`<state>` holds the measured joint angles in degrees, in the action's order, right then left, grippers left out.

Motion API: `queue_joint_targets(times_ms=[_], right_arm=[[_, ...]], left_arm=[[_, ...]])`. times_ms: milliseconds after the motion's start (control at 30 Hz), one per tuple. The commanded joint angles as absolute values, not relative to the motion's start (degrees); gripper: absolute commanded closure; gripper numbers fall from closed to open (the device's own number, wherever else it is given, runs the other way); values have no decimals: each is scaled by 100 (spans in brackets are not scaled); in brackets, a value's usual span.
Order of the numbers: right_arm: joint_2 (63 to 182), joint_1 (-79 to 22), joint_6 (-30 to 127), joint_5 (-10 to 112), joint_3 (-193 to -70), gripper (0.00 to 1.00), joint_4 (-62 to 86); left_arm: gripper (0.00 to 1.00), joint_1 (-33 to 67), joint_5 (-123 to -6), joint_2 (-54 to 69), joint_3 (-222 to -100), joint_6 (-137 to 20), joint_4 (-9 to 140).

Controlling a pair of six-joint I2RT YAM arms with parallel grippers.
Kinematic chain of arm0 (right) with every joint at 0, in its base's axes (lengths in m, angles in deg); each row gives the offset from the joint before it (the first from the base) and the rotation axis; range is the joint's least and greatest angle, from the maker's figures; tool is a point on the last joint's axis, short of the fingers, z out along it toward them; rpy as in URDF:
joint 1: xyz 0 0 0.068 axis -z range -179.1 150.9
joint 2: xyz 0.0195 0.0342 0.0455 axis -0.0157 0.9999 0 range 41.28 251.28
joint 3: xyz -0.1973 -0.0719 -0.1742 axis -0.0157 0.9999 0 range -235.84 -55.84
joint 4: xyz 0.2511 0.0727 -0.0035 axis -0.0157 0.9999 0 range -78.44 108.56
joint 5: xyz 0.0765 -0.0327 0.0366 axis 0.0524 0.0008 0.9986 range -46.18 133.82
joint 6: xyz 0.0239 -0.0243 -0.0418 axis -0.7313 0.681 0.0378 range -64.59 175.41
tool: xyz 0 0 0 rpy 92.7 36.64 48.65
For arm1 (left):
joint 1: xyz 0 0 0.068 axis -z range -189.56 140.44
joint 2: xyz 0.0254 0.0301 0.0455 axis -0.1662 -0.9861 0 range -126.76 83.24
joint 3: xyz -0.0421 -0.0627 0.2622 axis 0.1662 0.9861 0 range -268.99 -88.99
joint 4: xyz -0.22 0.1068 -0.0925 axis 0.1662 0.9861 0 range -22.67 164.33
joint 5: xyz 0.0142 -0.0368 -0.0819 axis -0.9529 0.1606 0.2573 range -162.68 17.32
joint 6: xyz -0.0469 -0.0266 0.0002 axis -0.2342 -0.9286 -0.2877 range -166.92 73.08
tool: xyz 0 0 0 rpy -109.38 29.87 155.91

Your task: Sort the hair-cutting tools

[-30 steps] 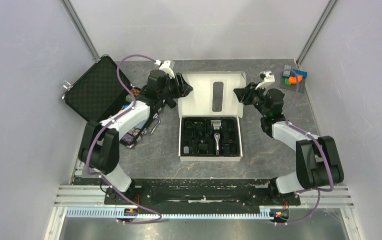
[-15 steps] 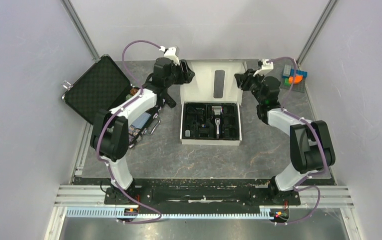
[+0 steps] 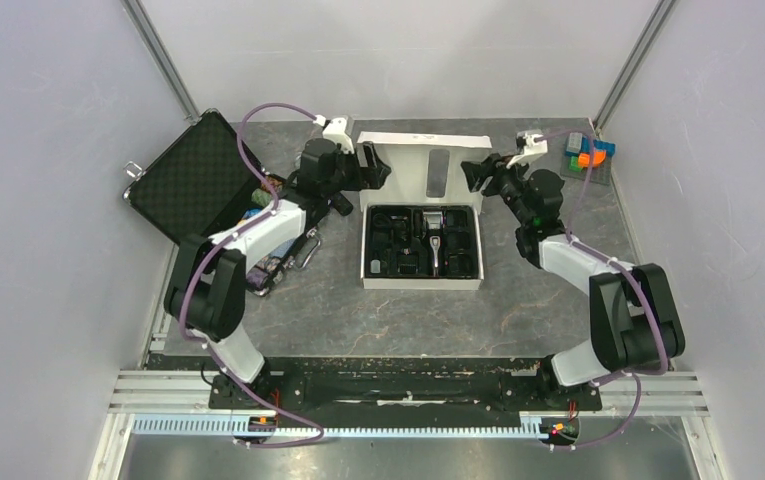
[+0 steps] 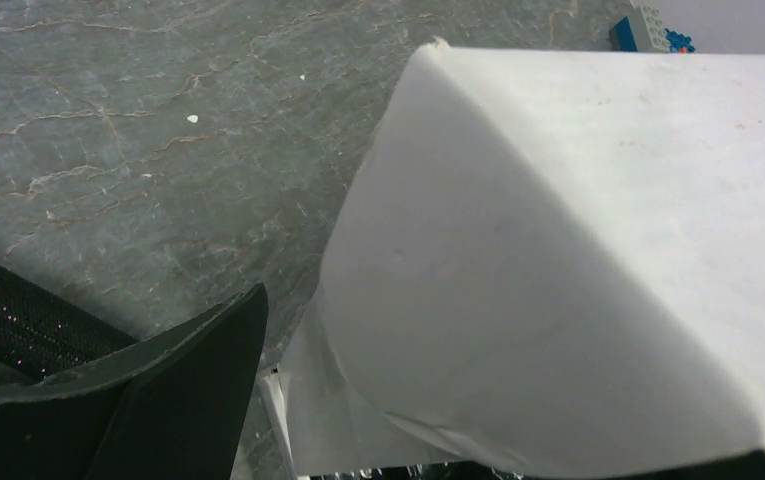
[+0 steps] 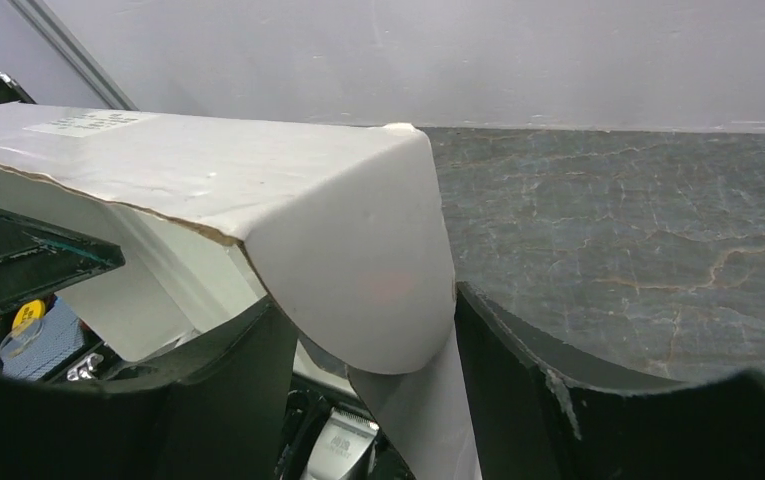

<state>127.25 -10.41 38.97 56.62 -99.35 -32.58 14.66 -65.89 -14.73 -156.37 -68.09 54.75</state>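
Since the silver-and-black hair clipper (image 3: 436,252) and small black plastic combs (image 3: 395,256) lie in the white cardboard box (image 3: 366,272), I flank its half-raised lid (image 3: 403,170), likely to close it. My left tool (image 3: 372,170) is released; of my right tool (image 3: 476,176) I cannot tell.

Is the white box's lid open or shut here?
Open. The lid stands raised along the far edge, leaving the clipper inside the box uncovered.

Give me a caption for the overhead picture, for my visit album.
Left tool and right tool flank the raised lid of a white box holding a clipper and black comb attachments.
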Motion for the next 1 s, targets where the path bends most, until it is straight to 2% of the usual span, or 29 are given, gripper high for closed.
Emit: queue_joint_targets(times_ms=[0,133,467,967], right_arm=[[12346,-1122,3866,5846,-9682,38,-3424],[12160,-1136,3750,5778,-9426,36,-3449],[11888,-1355,3134,5399,-8697,35,-3681],[11619,-1386,3044,5402,-7958,34,-3939]], left_arm=[[7,1478,-6562,-922,-15381,-6882,5087],[4,1498,-6529,-735,-15124,-7065,4994],[3,1669,-6397,-489,-14554,-7510,4880],[1,1852,-6494,-89,-13742,-7965,4618]])
